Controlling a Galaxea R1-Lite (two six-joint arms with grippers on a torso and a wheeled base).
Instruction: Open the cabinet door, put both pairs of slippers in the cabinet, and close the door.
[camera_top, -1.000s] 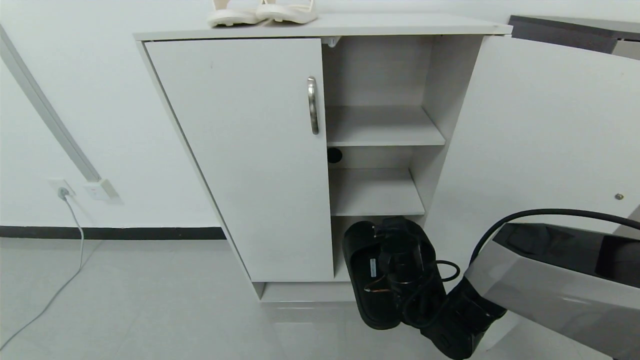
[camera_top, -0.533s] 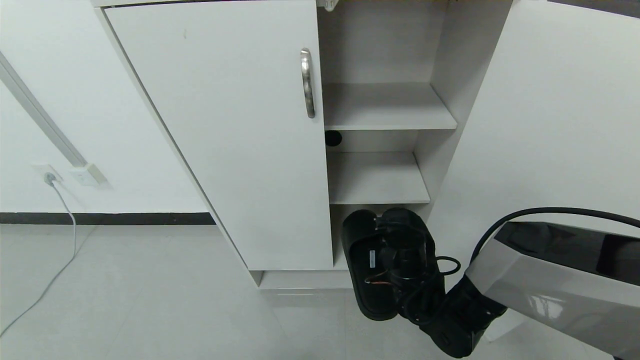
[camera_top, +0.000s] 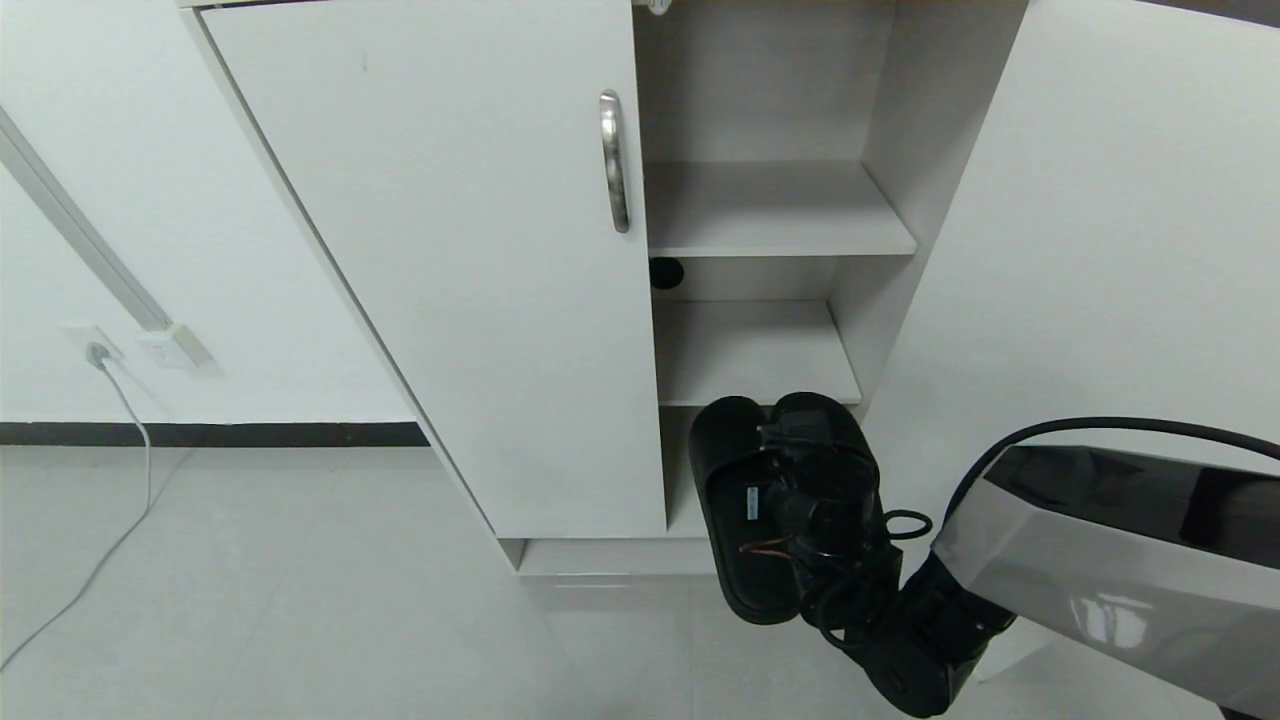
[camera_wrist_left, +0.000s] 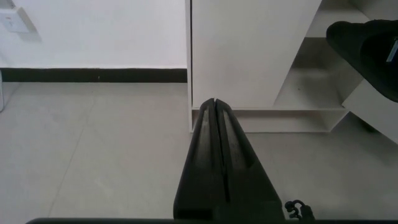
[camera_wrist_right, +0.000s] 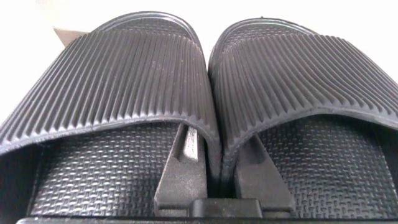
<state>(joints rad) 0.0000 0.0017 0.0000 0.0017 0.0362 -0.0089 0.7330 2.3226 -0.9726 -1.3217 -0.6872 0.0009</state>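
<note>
A pair of black slippers hangs side by side in front of the bottom compartment of the white cabinet, toes toward the opening. My right gripper is shut on them; in the right wrist view its fingers pinch the two ribbed straps together where they meet. The cabinet's right door stands wide open and its left door, with a metal handle, is closed. My left gripper is shut and holds nothing, low over the floor facing the cabinet, with the slippers off to one side.
Two bare shelves sit above the bottom compartment. The open door is close beside my right arm. A wall socket with a cable trailing over the floor is at the left. Grey floor tiles lie in front of the cabinet.
The head view has tilted down, so the cabinet's top has left the picture. My right gripper has carried the black slippers a little up and toward the cabinet opening.
</note>
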